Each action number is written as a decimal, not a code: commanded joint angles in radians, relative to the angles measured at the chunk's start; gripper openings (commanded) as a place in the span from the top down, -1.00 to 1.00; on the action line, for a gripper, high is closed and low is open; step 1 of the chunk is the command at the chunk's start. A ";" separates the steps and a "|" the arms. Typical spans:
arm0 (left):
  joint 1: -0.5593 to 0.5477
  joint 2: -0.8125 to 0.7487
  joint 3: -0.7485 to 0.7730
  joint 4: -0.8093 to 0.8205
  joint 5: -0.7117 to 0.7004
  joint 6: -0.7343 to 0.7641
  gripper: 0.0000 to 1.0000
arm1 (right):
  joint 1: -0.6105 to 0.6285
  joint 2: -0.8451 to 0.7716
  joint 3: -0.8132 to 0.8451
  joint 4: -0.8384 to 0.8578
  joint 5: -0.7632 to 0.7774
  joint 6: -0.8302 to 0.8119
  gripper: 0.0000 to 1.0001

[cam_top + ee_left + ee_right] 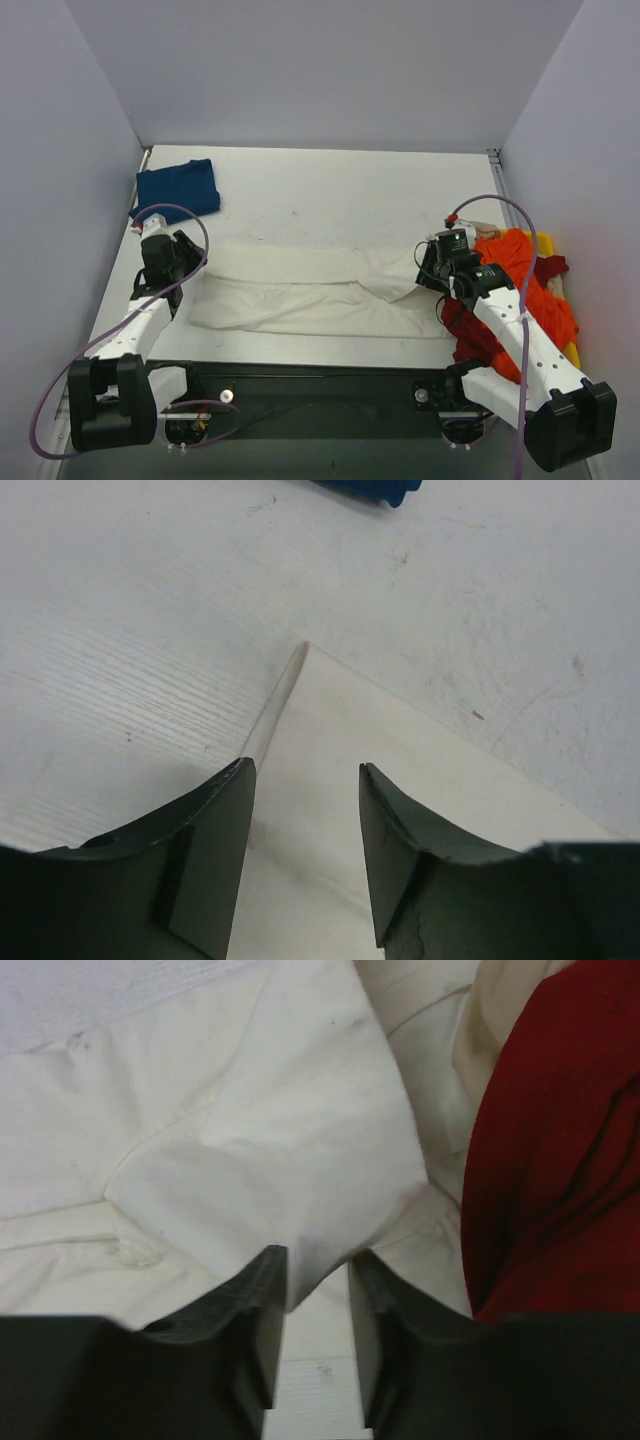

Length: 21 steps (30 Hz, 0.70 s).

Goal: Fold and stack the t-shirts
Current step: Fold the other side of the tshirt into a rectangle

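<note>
I see blue shirt (177,190) folded, far-left corner; cream shirt (300,292) mid-fold, right tool (317,1260) letting it go, left tool (303,772) wide; orange shirt (527,278), red shirt (468,335) piled right edge.

Cream shirt (310,290); blue shirt (178,190); orange shirt (520,265) (red shirt (550,1140), perhaps maroon).

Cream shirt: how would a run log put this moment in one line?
cream shirt: spread across table | left claw: open at its corner | right claw: partly open at its fold | blue shirt: far left
</note>
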 commanded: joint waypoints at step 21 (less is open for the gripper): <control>-0.194 0.053 0.028 0.210 0.109 0.012 -0.41 | 0.407 0.178 -0.116 0.302 -0.103 0.041 0.14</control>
